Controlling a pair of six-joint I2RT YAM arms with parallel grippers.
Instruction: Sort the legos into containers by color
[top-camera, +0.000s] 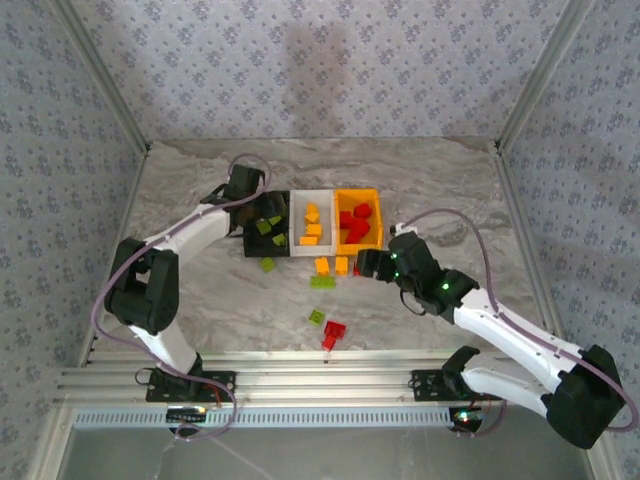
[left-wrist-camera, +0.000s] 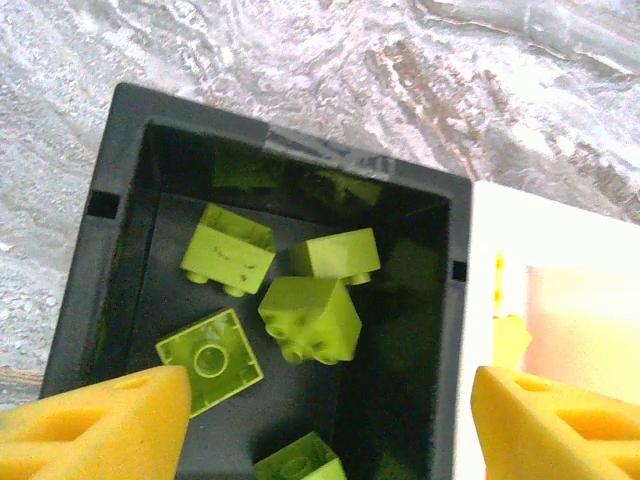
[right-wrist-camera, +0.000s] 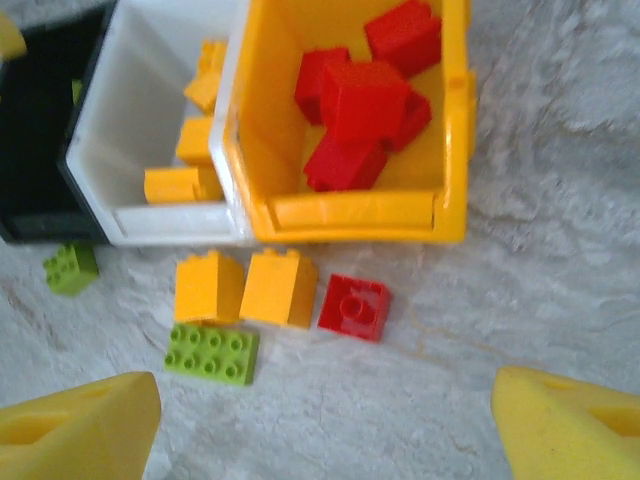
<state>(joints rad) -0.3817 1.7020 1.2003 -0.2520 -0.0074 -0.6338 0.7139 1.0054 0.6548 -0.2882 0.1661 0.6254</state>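
Three containers stand side by side: a black bin (top-camera: 252, 243), a white bin (top-camera: 297, 215) and an orange bin (top-camera: 357, 192). My left gripper (left-wrist-camera: 325, 405) hangs open over the black bin (left-wrist-camera: 100, 250), nothing between its yellow fingers (left-wrist-camera: 110, 425); several lime green legos (left-wrist-camera: 312, 318) lie below it. My right gripper (right-wrist-camera: 325, 420) stands open above the table just in front of the orange bin (right-wrist-camera: 355, 215), which holds red legos (right-wrist-camera: 365, 100). A loose red lego (right-wrist-camera: 354, 306), two orange-yellow legos (right-wrist-camera: 245, 288) and a flat green lego (right-wrist-camera: 211, 352) lie ahead of it.
The white bin (right-wrist-camera: 170, 222) holds orange-yellow bricks (right-wrist-camera: 185, 185). A small green brick (right-wrist-camera: 70, 268) lies by the black bin's front. Nearer the arm bases, a green brick (top-camera: 316, 317) and two red ones (top-camera: 333, 330) lie on the marbled table (top-camera: 450, 180). Patterned walls enclose the table.
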